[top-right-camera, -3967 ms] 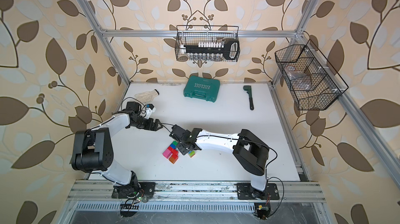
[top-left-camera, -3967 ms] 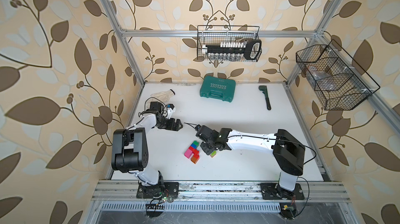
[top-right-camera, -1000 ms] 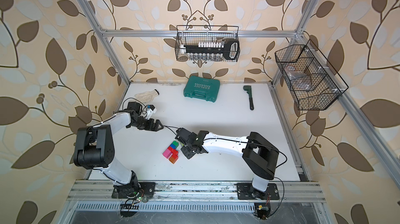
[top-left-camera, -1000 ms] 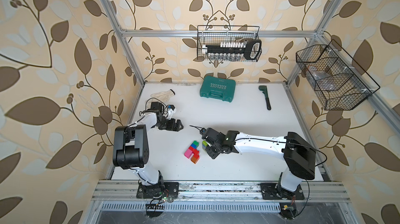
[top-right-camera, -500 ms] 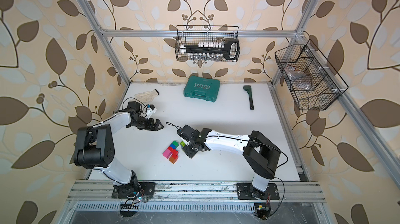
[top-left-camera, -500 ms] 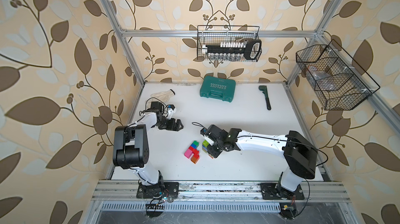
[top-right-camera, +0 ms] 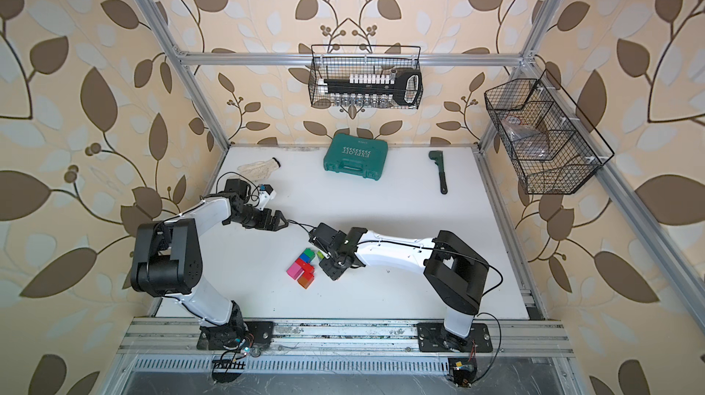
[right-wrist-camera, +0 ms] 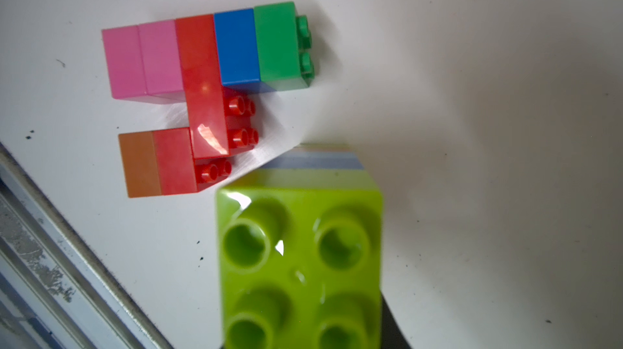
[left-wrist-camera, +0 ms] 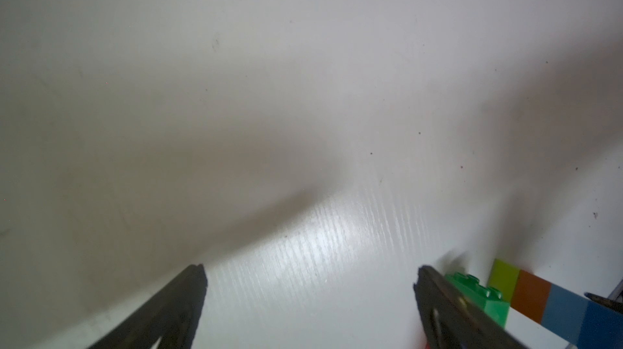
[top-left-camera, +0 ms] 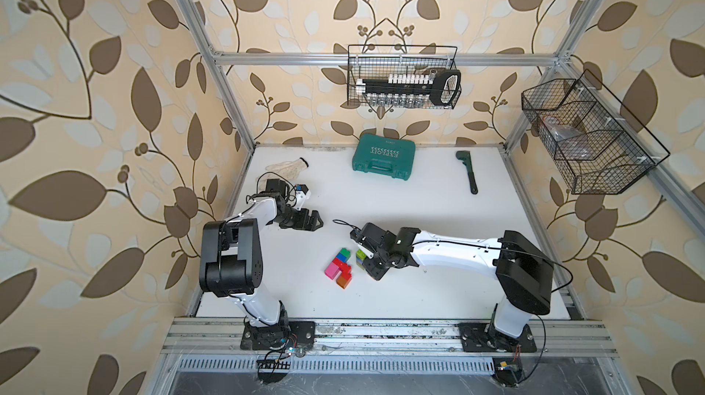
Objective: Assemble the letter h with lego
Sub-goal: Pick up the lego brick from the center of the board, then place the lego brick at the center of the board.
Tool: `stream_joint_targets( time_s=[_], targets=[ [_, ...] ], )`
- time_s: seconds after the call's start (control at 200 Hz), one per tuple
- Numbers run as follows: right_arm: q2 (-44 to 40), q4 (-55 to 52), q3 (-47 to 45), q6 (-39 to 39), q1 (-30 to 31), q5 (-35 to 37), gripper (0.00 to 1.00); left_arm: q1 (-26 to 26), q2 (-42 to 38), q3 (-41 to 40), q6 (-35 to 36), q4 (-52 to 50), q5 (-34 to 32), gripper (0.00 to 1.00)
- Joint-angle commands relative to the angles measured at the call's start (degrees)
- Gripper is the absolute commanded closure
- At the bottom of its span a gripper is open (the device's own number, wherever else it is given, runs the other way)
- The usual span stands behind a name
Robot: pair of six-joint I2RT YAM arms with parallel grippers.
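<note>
In both top views the left tool (top-left-camera: pixel 316 220) (top-right-camera: pixel 281 221) hangs over the bare desk (top-left-camera: pixel 419 202) (top-right-camera: pixel 381 206) with its jaws spread and nothing between them, well apart from the lego. The right tool (top-left-camera: pixel 365 260) (top-right-camera: pixel 327 259) pinches a short lego stack (top-left-camera: pixel 359 255) (top-right-camera: pixel 319 254). The stack is just beside a flat lego slab (top-left-camera: pixel 338 268) (top-right-camera: pixel 301 269) of green, blue, red, pink and orange bricks, which lies on the front middle of the desk. A case (top-left-camera: pixel 383 157) (top-right-camera: pixel 355 156), a wrench (top-left-camera: pixel 468 172) (top-right-camera: pixel 438 171) and a glove (top-left-camera: pixel 288 166) (top-right-camera: pixel 259 167) lie along the back of the desk.

The left wrist view shows the left tool (left-wrist-camera: pixel 310 296) with its two fingers (left-wrist-camera: pixel 188 296) wide apart over white desk (left-wrist-camera: pixel 303 94). Past one finger sit a green brick (left-wrist-camera: pixel 472 291) and the lego stack (left-wrist-camera: pixel 536 293), banded lime, orange and blue.

In the right wrist view the stack's lime brick (right-wrist-camera: pixel 300 263) fills the near field, studs toward the camera, with more coloured layers behind it. Whether the stack touches the desk (right-wrist-camera: pixel 488 94) I cannot tell. The slab (right-wrist-camera: pixel 202 94) lies on its side. One row runs pink, pink, red, blue, green. The long red brick reaches across to a second row of orange and red.
</note>
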Motion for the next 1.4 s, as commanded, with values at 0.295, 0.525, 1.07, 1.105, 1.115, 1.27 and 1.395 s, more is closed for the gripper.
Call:
stream_joint_targets(
  time_s=[0.295, 0.525, 1.07, 1.105, 1.115, 1.27, 1.395],
  targets=[
    [-7.68, -8.14, -8.43, -3.67, -15.18, -35.31, 0.89, 0.29, -1.72, 0.56, 1.75, -0.18, 3.43, 0.01],
    [-3.50, -7.33, -10.23, -6.50, -21.07, -48.71, 0.84, 0.31, -2.20, 0.40, 2.23, -0.62, 4.58, 0.01],
    [5.83, -2.31, -11.58, -7.65, -28.42, -57.15, 0.75, 0.29, -1.82, 0.72, 2.66, -1.11, 5.63, 0.01],
    [6.08, -2.18, -11.71, -7.32, -28.86, -56.75, 0.72, 0.31, -1.72, 0.77, 2.62, -1.17, 5.72, 0.01],
    [6.18, -2.18, -11.72, -7.26, -29.02, -56.64, 0.72, 0.29, -1.73, 0.77, 2.63, -1.18, 5.76, 0.01],
    [6.69, -2.40, -11.99, -6.10, -31.82, -53.20, 0.66, 0.31, -1.71, 0.67, 2.80, -1.02, 5.46, 0.01],
    [6.57, -2.00, -12.70, -5.58, -33.38, -52.00, 0.64, 0.31, -1.49, 0.64, 2.84, -1.05, 5.63, 0.01]
  ],
)
